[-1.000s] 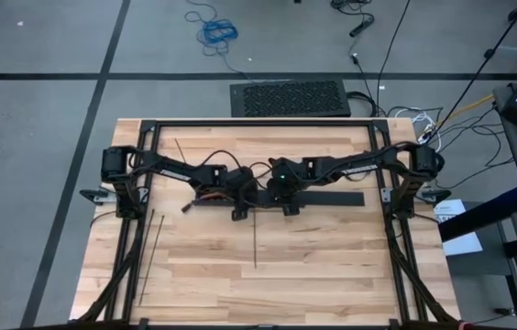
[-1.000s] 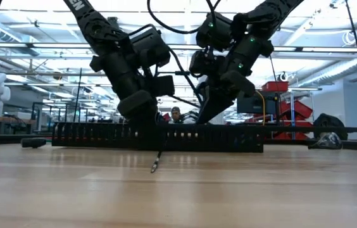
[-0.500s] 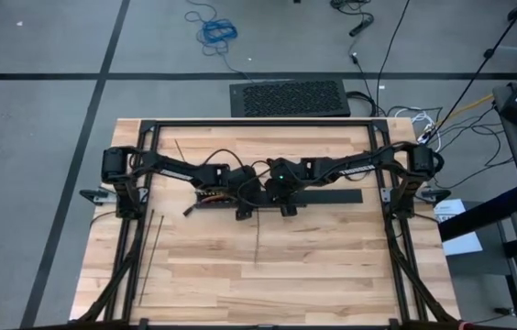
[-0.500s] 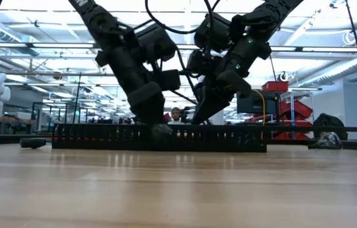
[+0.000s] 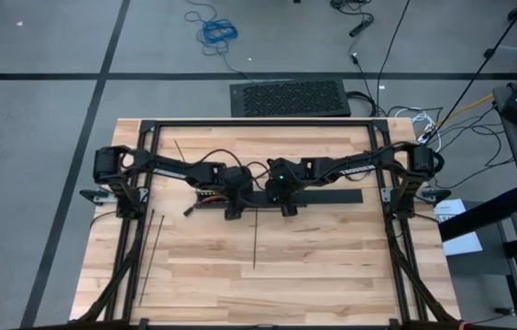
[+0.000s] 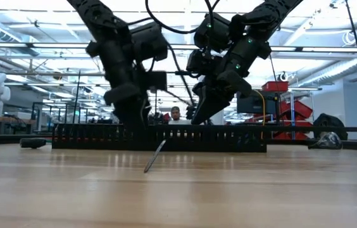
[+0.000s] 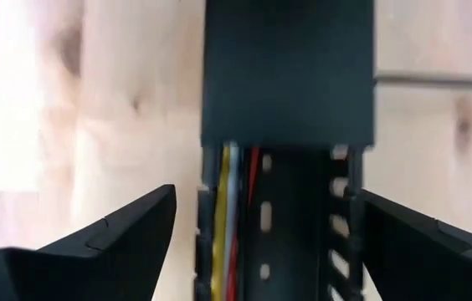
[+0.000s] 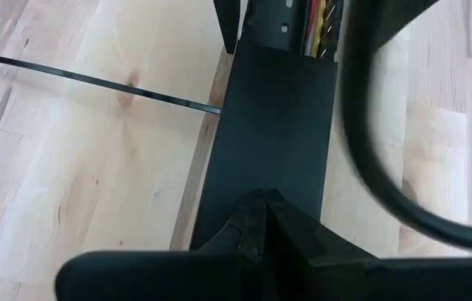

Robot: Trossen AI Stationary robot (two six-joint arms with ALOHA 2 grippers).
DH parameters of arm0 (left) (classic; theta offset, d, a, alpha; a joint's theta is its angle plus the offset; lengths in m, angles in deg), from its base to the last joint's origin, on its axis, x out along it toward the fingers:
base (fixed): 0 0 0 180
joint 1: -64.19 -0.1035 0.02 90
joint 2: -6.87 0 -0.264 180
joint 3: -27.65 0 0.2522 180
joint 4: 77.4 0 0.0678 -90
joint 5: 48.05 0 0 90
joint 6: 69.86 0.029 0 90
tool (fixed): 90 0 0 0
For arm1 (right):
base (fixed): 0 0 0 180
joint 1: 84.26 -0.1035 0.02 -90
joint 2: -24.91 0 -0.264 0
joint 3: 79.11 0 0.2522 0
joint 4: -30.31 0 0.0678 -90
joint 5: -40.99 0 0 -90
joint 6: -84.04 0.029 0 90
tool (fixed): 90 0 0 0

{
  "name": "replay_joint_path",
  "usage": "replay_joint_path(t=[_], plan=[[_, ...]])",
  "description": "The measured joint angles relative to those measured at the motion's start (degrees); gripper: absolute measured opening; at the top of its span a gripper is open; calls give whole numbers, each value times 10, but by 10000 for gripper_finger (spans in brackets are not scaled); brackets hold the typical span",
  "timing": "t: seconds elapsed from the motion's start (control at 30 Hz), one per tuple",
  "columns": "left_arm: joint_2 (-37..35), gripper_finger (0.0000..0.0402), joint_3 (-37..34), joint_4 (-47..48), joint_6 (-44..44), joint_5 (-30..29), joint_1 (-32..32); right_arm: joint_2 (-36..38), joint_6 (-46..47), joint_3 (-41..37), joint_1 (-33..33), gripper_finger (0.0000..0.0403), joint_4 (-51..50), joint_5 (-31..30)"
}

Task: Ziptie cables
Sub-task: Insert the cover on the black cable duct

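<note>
Shifting leftward since half a second ago, the left gripper (image 5: pixel 231 206) hangs over the long black slotted plastic channel (image 5: pixel 332 197) mid-table, beside the right gripper (image 5: pixel 288 203). From its wrist, spread fingers (image 7: pixel 127 234) straddle the channel holding thin multicoloured cables (image 7: pixel 226 217). The right wrist shows a slim black ziptie (image 8: pixel 94 79) touching the channel; its grip I cannot tell.
</note>
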Motion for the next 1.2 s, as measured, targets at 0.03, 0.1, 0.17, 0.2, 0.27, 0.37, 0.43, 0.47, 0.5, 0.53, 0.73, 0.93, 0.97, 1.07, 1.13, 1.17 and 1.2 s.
replay_joint_path(t=[0.03,0.1,0.17,0.2,0.27,0.37,0.43,0.47,0.5,0.53,0.73,0.93,0.97,1.07,1.13,1.17,1.2], plan=[[1,340,-8,-5,1,0,-1,0,0,0,0,0,-1,0],[1,340,-25,-25,3,0,-3,0,0,0,0,0,-1,0],[1,340,-42,-47,2,0,-8,0,0,0,0,0,-2,0],[1,340,-51,-59,2,2,-9,0,0,0,0,0,-3,0],[-2,337,-69,-87,3,3,-9,0,0,0,0,0,-4,0],[-2,316,-92,-129,27,6,-5,0,-2,0,0,0,-6,5],[-2,292,-107,-154,32,4,0,0,-3,0,0,0,-8,11],[-2,279,-113,-165,32,4,2,0,-6,0,0,0,-8,12],[-2,265,-117,-173,32,4,3,0,-8,0,0,0,-8,13],[-2,251,-120,-179,32,4,4,0,-11,0,0,0,-8,18],[0,223,-131,-255,3,14,17,-6,-19,-2,0,0,53,48],[1,235,-133,-277,-24,8,30,-33,-12,-1,0,0,85,68],[1,237,-133,-278,-26,7,30,-37,-9,0,0,0,86,67],[1,239,-133,-278,-29,7,32,-37,-7,0,0,0,87,67],[-3,240,-133,-274,-30,6,35,-35,-8,0,-1,0,87,65],[-7,240,-132,-266,-31,7,36,-34,-8,0,-1,0,87,65],[-11,240,-128,-248,-33,7,36,-35,-8,0,-1,0,87,65]])
